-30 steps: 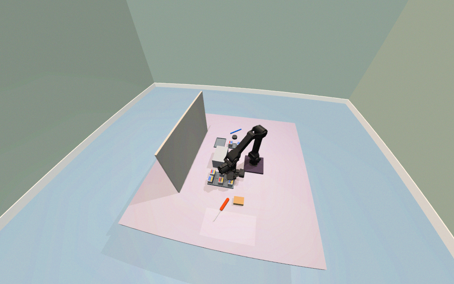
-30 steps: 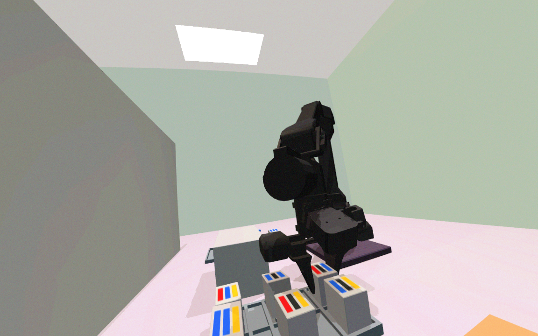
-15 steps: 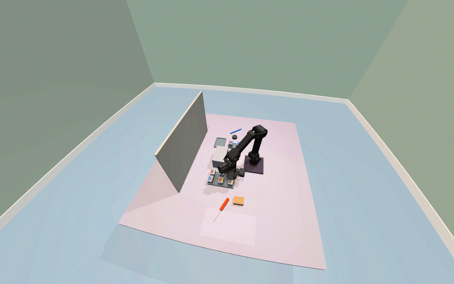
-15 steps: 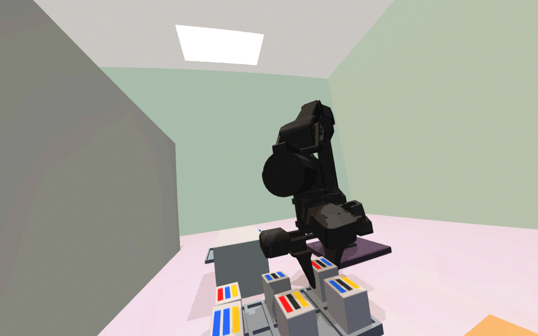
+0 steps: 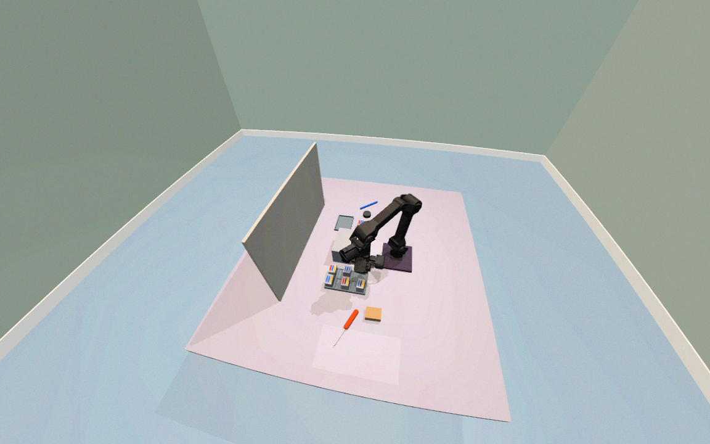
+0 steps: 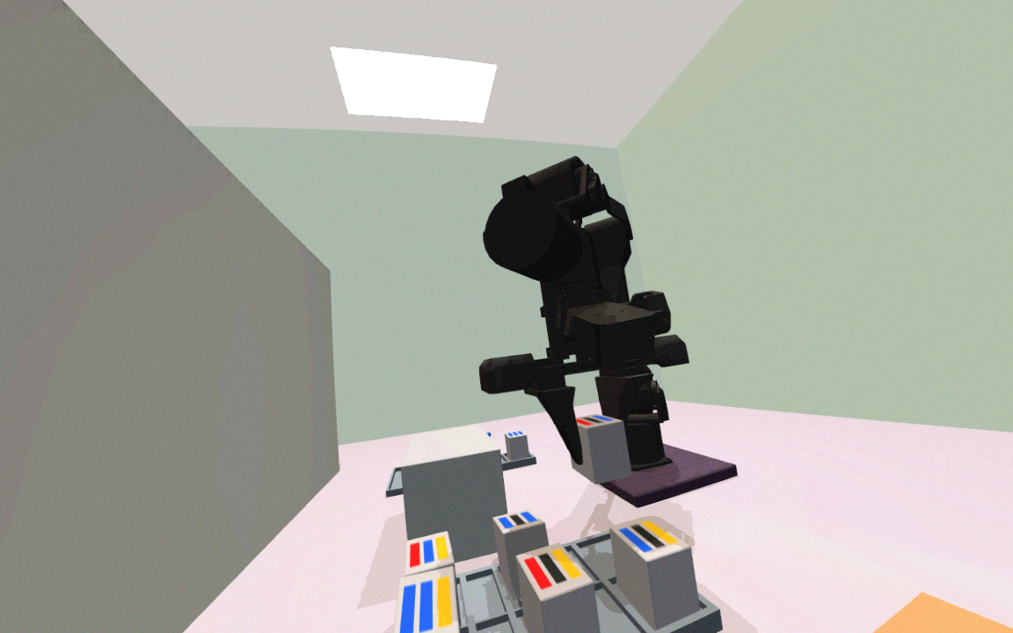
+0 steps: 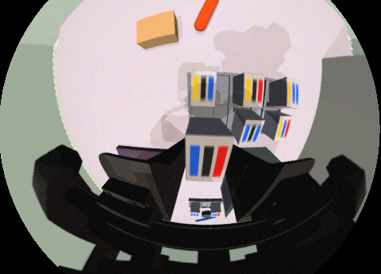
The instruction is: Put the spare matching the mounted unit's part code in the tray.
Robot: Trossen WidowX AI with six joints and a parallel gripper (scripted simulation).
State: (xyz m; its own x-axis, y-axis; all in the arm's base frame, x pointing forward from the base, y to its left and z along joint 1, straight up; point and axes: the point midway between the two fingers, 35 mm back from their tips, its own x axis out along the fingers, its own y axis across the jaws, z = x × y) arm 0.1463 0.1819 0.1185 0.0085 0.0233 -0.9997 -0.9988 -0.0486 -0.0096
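Observation:
My gripper is shut on a grey spare whose top has red, black and blue stripes. It holds this spare upright, above and behind the spare rack. Several other striped spares stand in the rack, including a blue-black-yellow one and a red-black-yellow one. The flat grey tray lies beyond the grey box and looks empty. Small striped units, one of them all blue on top, stand beyond the box. No code on a unit's back is readable.
The grey box stands between the rack and the tray. A tall grey panel runs along the left. An orange block and a red-handled screwdriver lie in front. A black disc and blue rod lie at the back.

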